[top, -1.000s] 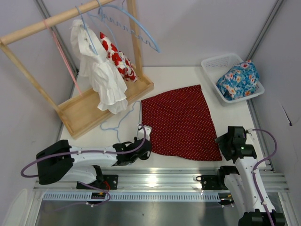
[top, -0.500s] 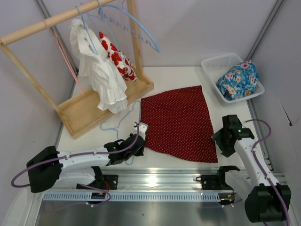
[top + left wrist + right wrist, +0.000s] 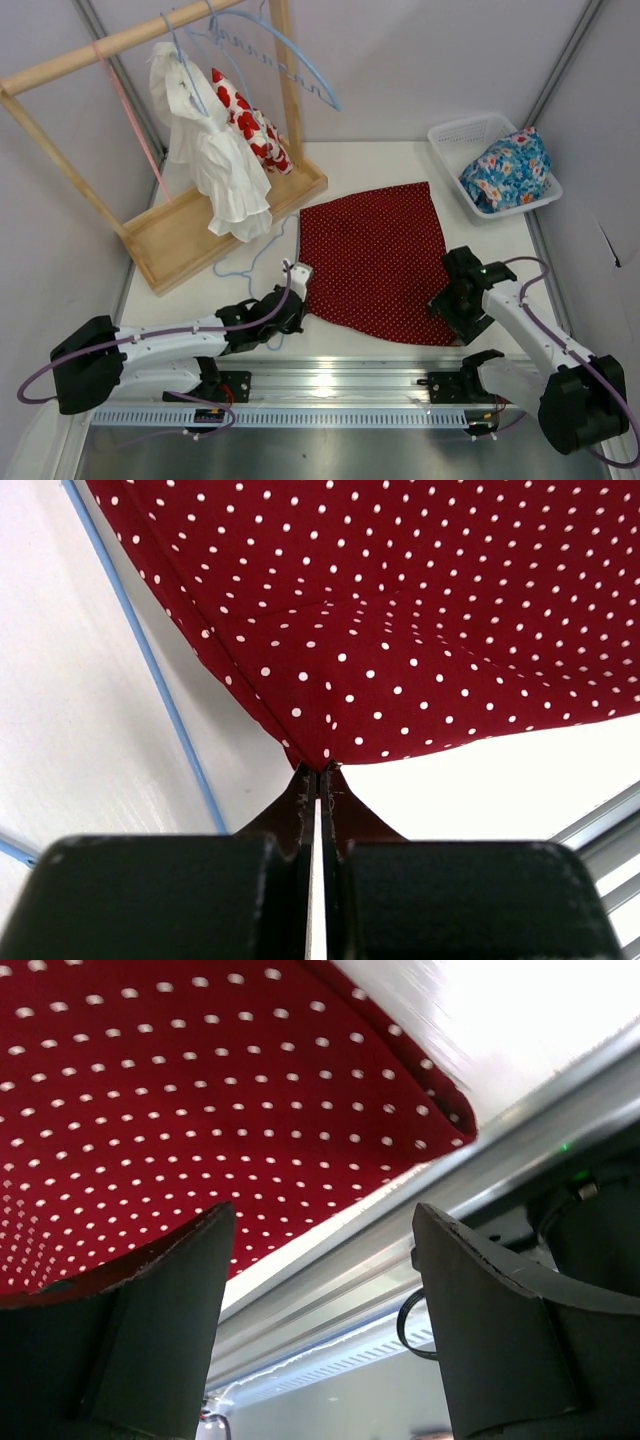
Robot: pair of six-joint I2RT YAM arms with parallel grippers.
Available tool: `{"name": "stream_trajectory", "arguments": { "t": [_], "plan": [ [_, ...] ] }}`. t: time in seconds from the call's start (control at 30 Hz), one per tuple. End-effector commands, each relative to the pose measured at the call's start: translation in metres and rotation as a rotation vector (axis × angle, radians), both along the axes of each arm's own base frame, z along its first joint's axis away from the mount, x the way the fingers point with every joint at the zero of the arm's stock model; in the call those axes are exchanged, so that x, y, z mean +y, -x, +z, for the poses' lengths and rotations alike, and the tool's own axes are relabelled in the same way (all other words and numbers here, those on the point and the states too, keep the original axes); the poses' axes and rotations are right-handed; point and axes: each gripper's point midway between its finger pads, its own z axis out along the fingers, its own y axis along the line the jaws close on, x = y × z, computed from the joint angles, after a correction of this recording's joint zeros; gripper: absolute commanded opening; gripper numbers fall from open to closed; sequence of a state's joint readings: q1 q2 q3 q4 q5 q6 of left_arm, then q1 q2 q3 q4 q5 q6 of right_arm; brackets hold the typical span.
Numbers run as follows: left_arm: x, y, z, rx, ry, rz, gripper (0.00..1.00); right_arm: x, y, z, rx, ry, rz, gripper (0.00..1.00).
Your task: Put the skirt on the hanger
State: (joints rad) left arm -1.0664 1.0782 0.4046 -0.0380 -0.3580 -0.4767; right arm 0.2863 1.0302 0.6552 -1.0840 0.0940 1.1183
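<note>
The dark red polka-dot skirt lies flat on the white table. The thin pale-blue hanger lies on the table at its left edge, partly under the fabric. My left gripper is shut on the skirt's near-left corner. In the left wrist view the fingertips pinch the skirt, with the hanger wire beside it. My right gripper is open over the skirt's near-right corner. In the right wrist view its spread fingers hover above the skirt, empty.
A wooden rack at the back left holds a white garment, a red-blotched cloth, a pink hanger and a big wavy blue hanger. A white basket holds a blue floral garment. A metal rail runs along the near edge.
My right arm has swung left and forward, from beside the skirt to over its near-right corner. My left gripper has shifted slightly left, still holding the near-left corner.
</note>
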Motion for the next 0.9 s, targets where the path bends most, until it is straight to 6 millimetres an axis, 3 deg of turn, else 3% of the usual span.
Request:
{"name": "stream_trajectory", "arguments": {
  "t": [0.0,0.13,0.27,0.47,0.7,0.73,0.83,0.87],
  "plan": [
    [-0.001,-0.002,0.004,-0.018,0.025,-0.008,0.01,-0.005,-0.001,0.007,0.001,0.052,-0.126,0.78],
    [0.001,0.0,0.003,-0.015,0.029,-0.008,0.01,-0.015,-0.006,0.008,-0.028,0.104,-0.226,0.78],
    [0.001,-0.001,0.005,-0.022,0.034,-0.007,0.01,-0.025,-0.012,0.002,-0.004,0.185,-0.22,0.79],
    [0.003,-0.001,0.004,-0.022,0.036,0.003,0.01,-0.015,-0.004,-0.021,0.038,0.151,-0.247,0.76],
    [0.005,-0.002,0.005,-0.015,0.028,0.009,0.01,-0.015,-0.005,-0.024,0.05,0.172,-0.221,0.68],
    [0.004,-0.003,0.006,-0.015,0.028,0.01,0.0,-0.016,-0.004,-0.026,0.065,0.18,-0.216,0.65],
    [0.005,-0.003,0.005,-0.01,0.019,0.014,0.0,-0.013,-0.003,-0.03,0.078,0.178,-0.187,0.41],
    [0.004,-0.004,0.007,-0.012,0.02,0.016,0.0,-0.012,-0.003,-0.03,0.077,0.176,-0.184,0.16]
  ]
}}
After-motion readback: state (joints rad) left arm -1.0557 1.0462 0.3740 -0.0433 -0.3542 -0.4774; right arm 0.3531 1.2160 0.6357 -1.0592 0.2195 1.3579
